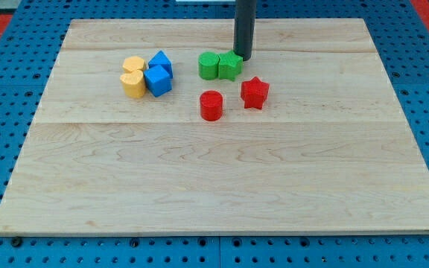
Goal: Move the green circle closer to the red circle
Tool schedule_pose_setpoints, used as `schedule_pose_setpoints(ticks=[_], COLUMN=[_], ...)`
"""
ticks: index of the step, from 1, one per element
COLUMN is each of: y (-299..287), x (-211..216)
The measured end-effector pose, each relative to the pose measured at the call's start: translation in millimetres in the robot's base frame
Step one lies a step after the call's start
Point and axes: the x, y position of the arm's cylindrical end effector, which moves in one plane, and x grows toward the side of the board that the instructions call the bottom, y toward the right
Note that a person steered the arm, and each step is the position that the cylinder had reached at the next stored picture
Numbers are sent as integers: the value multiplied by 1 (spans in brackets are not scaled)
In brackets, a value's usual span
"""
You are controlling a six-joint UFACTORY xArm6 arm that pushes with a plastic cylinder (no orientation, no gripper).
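The green circle (209, 65) stands on the wooden board (222, 179) near the view's top middle, touching a second green block (230, 66) on its right. The red circle (211, 105) stands just below the green circle, with a small gap between them. My tip (243, 57) is at the upper right edge of the second green block, touching or almost touching it, and to the right of the green circle.
A red star (255, 92) stands right of the red circle. Two yellow blocks (133, 77) and two blue blocks (159, 74) are clustered to the left of the green circle. A blue pegboard (6, 89) surrounds the board.
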Motion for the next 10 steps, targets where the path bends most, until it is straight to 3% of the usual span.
schedule_pose_setpoints(ticks=[2, 4, 5, 6, 8, 10], y=[-48, -66, -46, -93, -84, 12], x=[-15, 77, 94, 73, 24, 22])
